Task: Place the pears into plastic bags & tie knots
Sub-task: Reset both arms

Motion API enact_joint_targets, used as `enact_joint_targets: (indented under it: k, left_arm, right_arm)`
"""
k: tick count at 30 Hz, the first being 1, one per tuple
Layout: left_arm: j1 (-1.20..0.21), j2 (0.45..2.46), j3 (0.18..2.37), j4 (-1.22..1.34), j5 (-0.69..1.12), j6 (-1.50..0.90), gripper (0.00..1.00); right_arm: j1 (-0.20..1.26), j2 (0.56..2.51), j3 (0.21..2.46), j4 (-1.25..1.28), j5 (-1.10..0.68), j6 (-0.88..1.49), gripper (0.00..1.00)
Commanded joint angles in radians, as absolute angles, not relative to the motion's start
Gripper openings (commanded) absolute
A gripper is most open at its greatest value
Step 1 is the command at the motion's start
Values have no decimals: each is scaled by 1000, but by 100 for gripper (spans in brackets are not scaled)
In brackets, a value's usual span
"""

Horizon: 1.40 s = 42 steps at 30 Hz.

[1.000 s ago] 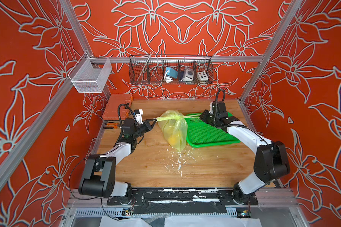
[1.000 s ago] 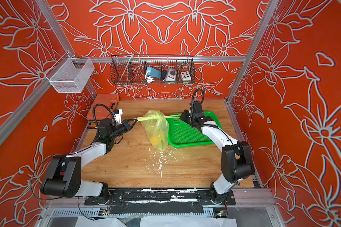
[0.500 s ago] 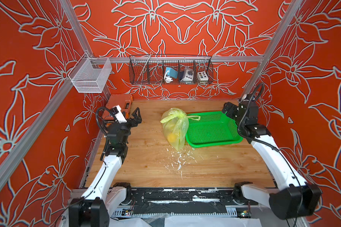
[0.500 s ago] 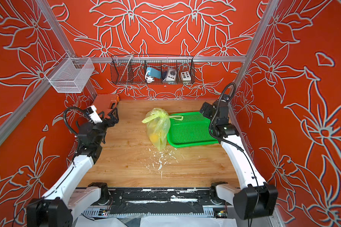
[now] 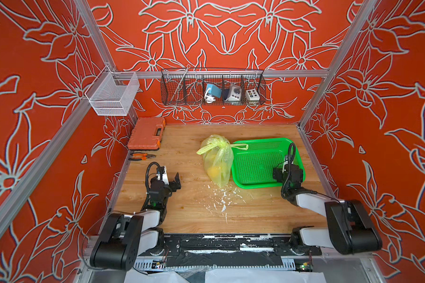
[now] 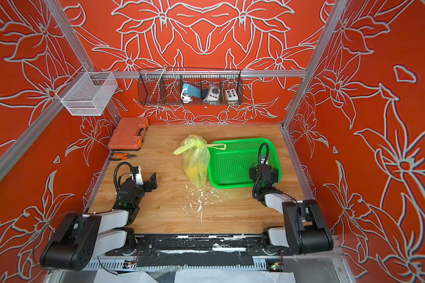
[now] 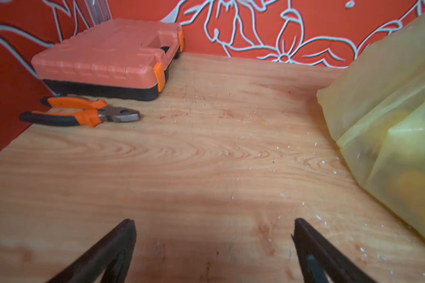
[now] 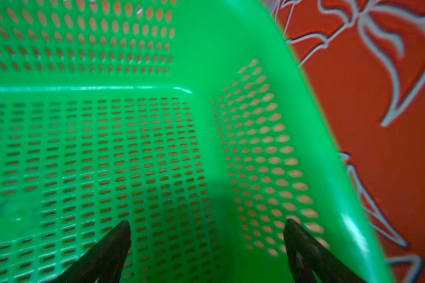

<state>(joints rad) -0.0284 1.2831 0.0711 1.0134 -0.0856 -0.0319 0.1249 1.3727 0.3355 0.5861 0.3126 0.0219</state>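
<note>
At table centre, the tied bag [image 5: 217,156] with pears [image 5: 215,172] inside leans against the basket's [image 5: 262,140] nine-o'clock wall. Both spread empty: left gripper [image 7: 212,221] at its eight o'clock, right gripper [image 8: 206,224] at three. Unsupported, it may topple, loosening the knot [image 5: 221,145].

Bare table [image 5: 194,220] lay open from 5 to 9 o'clock of the knotted bag [image 5: 218,156]. The green basket [image 5: 262,147] walled off 3 o'clock, just beside the bag (the right gripper [image 8: 207,224] hung inside it, jaws wide). Toolbox [image 5: 146,133] and pliers [image 5: 141,156] crowded the 10 o'clock corner, well apart.
</note>
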Motion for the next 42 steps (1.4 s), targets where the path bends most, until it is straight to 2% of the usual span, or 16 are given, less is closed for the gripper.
enact_joint_targets:
  k: [1,3,5,6,8,10,13,15,26,27,29,31,33,36,39,42]
  left_arm:
    - [-36,1433,86,1310,-53,3,98]
    - [-39,1399,129,1170,-46,6,98]
    - [-40,1431,110,1258,-51,8,98]
    - [-40,1404,132,1170,-51,8,98]
    - [-41,1430,111,1257,-53,9,98]
    - [-41,1410,130,1181,-52,8,98]
    - [-40,1408,131,1184,-51,8,98]
    - [-41,1417,124,1211,-54,7,98]
    - [-42,1407,121,1202,-43,13,98]
    - [-41,1403,120,1201,-28,17,98]
    - [-40,1373,102,1201,143,91,98]
    - [-38,1386,70,1260,132,78,98]
    - [-17,1407,111,1226,116,43,98]
    - [-10,1402,97,1242,168,61,98]
    - [-6,1399,87,1253,212,73,98]
    - [-7,1410,126,1200,56,13,98]
  right_arm:
    - [92,1461,302,912,231,-19,98]
    - [57,1423,355,731,174,11,94]
    - [52,1442,323,844,168,3,97]
    - [56,1404,328,770,175,3,98]
    - [76,1410,306,828,256,8,98]
    - [78,1407,307,821,264,11,98]
    - [82,1426,324,813,88,-55,98]
    - [-1,1443,369,739,-48,-18,98]
    - [5,1411,333,776,-39,-23,98]
    - [5,1410,330,778,-40,-24,98]
    - [0,1386,268,860,-135,-54,98]
    - [0,1379,178,1023,-65,-32,98]
    - [0,1383,188,1029,66,27,98]
    - [1,1412,327,773,-129,-53,98]
    - [-5,1398,255,909,-126,-46,98]
    - [-3,1432,315,838,-13,4,98]
